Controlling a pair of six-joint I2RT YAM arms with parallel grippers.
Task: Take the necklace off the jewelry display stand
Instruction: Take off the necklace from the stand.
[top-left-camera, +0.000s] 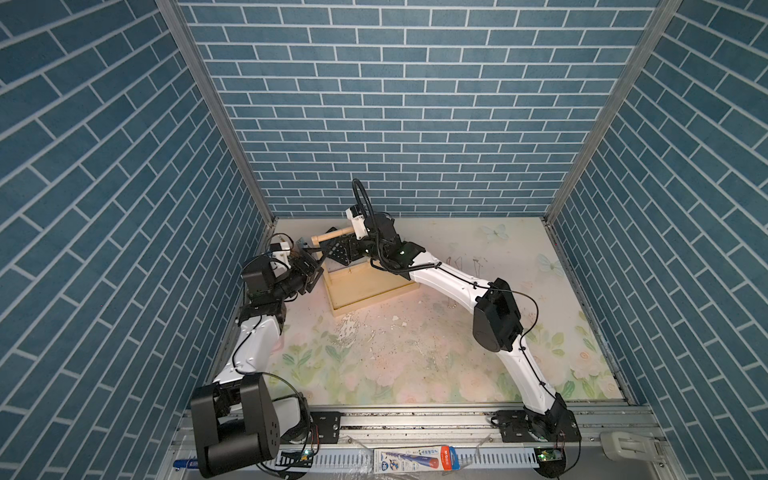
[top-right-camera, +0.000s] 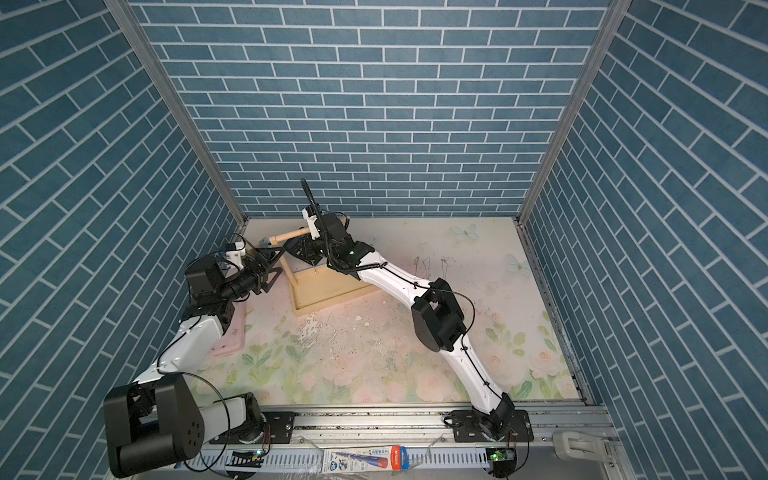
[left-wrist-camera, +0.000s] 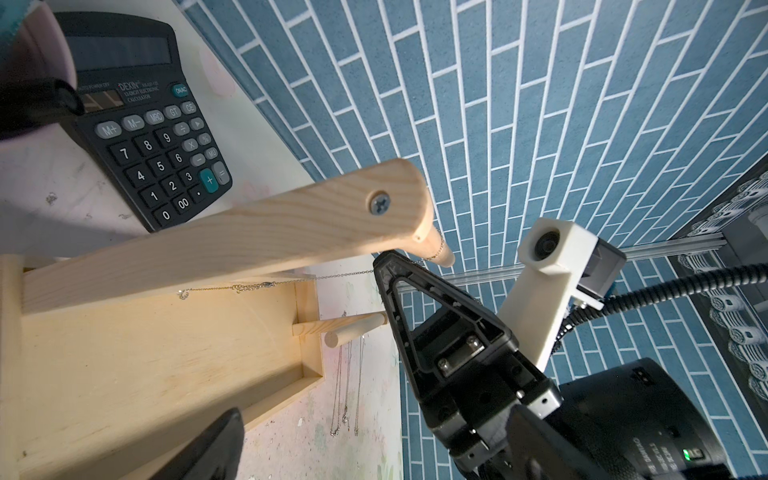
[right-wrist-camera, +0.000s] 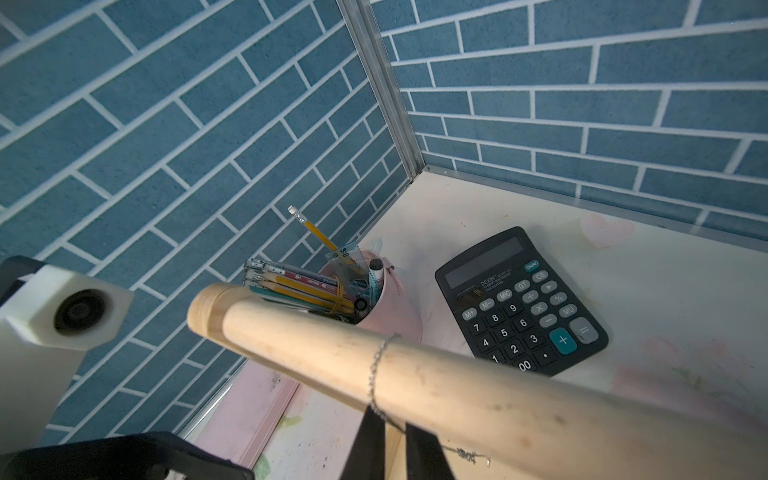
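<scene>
I see the walls (top-left-camera: 395, 104) carrying a pattern of blue bricks with white lines. The table (top-left-camera: 395, 374) is pale, printed with pink flowers, green leaves and light blue butterflies. The jewelry display stand (top-left-camera: 365, 286) is pale natural wood. The necklace (right-wrist-camera: 376, 374) is a thin silver chain. On my screen there is a black calculator (right-wrist-camera: 519, 299) with grey keys and two teal keys, a pink pencil cup (right-wrist-camera: 399, 311) and yellow pencils (right-wrist-camera: 318, 235). The right gripper (right-wrist-camera: 390, 419) is black; the left arm (top-left-camera: 253, 345) and the right arm (top-left-camera: 449, 278) are white with black joints.
</scene>
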